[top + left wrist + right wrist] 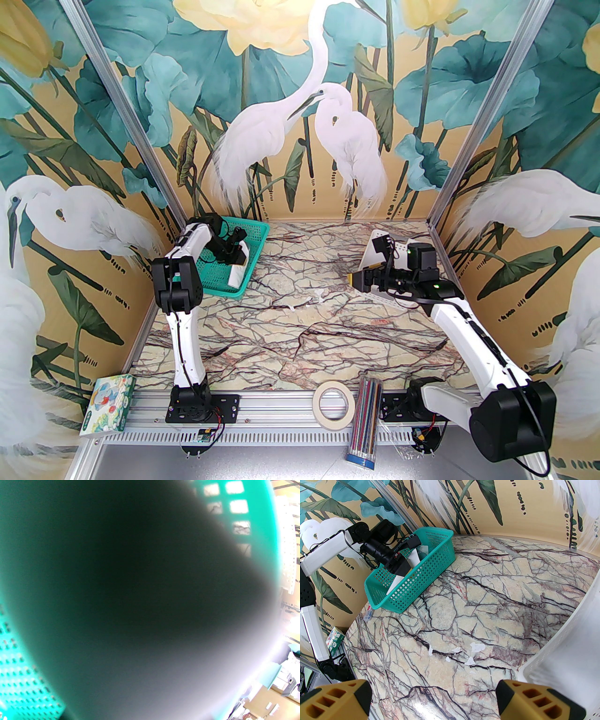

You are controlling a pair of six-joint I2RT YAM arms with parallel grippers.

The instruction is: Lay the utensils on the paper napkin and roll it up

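LEFT ARM IN THE BASKET: A paper napkin (pixel 238 276) is pictured pinched in the narrowed claw of the left gripper (pixel 236 253). The grip is inside a teal mesh basket (pixel 213 283) at ten o'clock on the marble-patterned table (pixel 300 337). The grip is judged from the top and right wrist views.

The sheet is shown as plain white, thin and creased. In the right wrist view one pointed flap is raised above the basket rim and another is hung toward its floor.

The right gripper (pixel 433 691) is held spread wide and empty, just beside a white perforated basket (pixel 375 246) at two o'clock.

The napkin is judged to be very light, limp and easily torn. A few small white scraps (pixel 318 296) are seen near the table's centre, though what they are cannot be told.

A pinch at a corner or along an edge is thought best, with the sheet lifted clear of the mesh wall so that nothing is snagged. On so glossy a surface the paper may be expected to slide, so one edge would need to be pinned while it is rolled.
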